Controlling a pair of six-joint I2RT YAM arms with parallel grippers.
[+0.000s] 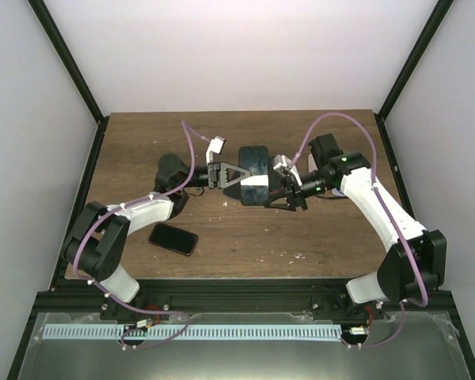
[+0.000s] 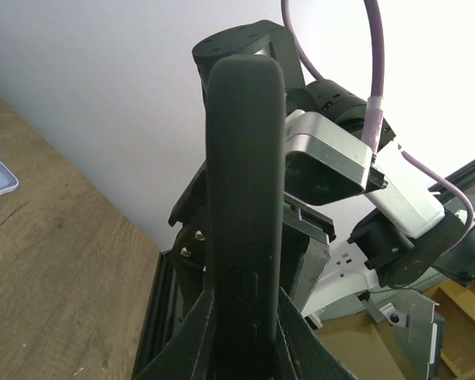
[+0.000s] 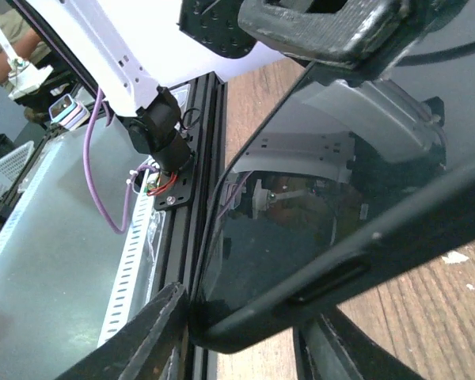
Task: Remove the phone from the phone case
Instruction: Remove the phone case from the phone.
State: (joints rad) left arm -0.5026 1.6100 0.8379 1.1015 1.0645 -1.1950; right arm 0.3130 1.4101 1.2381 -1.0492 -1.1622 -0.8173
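Over table (image 1: 317, 237) centre | left gripper (image 1: 241, 176) level, clamping phone case (image 1: 255, 162)

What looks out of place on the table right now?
A second black phone lies loose and skewed on the table, near left, apart from the cased phone clamped in the left gripper. Pale crumbs dot the wood.

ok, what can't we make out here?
Left wrist: phone case is edge-on, so its faces are hidden.
Top view: phone is too small and its sides are partly covered by the left gripper and right gripper; seated or not, unclear.
Right wrist: fingertips are near the bottom edge; grip unclear.
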